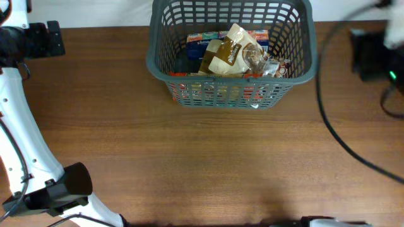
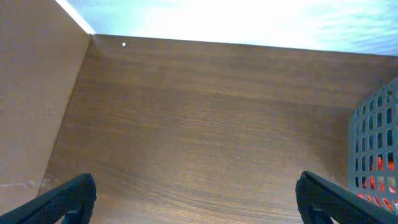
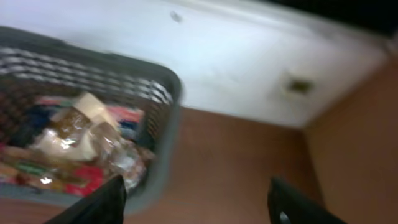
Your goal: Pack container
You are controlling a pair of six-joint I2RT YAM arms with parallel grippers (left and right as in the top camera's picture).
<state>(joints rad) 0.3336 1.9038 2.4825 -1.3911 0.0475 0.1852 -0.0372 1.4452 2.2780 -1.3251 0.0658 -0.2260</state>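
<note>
The container (image 1: 151, 60) is a dark grey slotted basket at the back centre of the wooden table. Inside it lie a tan packet (image 1: 233, 53), a blue packet (image 1: 201, 39) and red packets along the front wall. In the left wrist view my left gripper (image 2: 196, 199) is open and empty over bare table, with the container's side (image 2: 376, 155) at the far right. In the blurred right wrist view my right gripper (image 3: 196, 202) is open and empty, just right of the container's corner rim (image 3: 168, 93). The tan packet (image 3: 81, 118) shows inside.
A black cable (image 1: 328, 120) curves across the table right of the basket. A black device with a green light (image 1: 372, 57) sits at the right edge. The left arm's white links and black joint (image 1: 69, 183) stand at the lower left. A white wall runs behind.
</note>
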